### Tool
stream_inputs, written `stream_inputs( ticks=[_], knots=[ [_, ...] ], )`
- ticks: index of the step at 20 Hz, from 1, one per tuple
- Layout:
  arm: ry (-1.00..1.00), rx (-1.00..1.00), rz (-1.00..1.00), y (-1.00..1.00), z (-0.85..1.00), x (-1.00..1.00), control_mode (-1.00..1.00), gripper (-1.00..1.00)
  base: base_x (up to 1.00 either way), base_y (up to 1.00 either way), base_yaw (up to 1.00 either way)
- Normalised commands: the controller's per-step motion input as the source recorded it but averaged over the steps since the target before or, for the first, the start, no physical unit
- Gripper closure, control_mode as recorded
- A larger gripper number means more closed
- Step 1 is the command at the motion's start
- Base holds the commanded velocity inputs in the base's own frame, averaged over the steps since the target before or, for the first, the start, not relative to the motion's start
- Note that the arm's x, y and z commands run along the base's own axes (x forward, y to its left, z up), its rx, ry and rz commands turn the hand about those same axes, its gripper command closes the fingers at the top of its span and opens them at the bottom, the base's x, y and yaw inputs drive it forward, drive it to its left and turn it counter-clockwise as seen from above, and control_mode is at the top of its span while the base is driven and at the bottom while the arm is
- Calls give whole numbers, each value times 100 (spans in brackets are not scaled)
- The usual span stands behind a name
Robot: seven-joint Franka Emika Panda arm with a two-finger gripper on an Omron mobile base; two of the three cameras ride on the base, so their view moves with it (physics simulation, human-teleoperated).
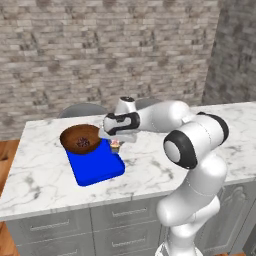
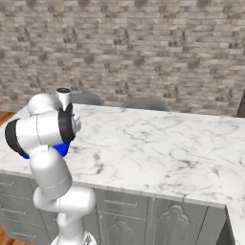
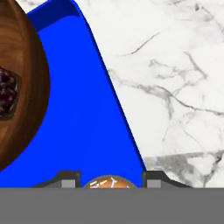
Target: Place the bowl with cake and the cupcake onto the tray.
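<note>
The brown bowl [image 1: 80, 139] with a dark cake piece [image 1: 83, 143] inside stands on the far end of the blue tray [image 1: 97, 165]. In the hand view the bowl [image 3: 26, 87] lies to the left on the tray [image 3: 83, 122]. My gripper [image 1: 118, 138] hangs over the tray's right edge, shut on the cupcake [image 1: 115, 145]. The cupcake's frosted top [image 3: 107, 182] shows between the two finger tips of my gripper [image 3: 107, 179], above blue tray surface. From the right base view a sliver of the tray [image 2: 61, 149] peeks out behind my arm.
The tray lies on a white marble island counter [image 1: 165, 165], which stretches bare to the right of it. Two grey chair backs [image 1: 82, 110] [image 1: 145, 103] stand behind the counter, before a brick wall. Cabinet fronts run below the front edge.
</note>
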Motion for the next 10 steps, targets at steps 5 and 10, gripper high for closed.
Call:
stream_inputs(
  ticks=[5,10],
  knots=[
    [-5,-7,0,55,0,-29,-100,100,0,0,0],
    [0,-10,0,24,-10,0,-100,100,0,0,0]
  ],
)
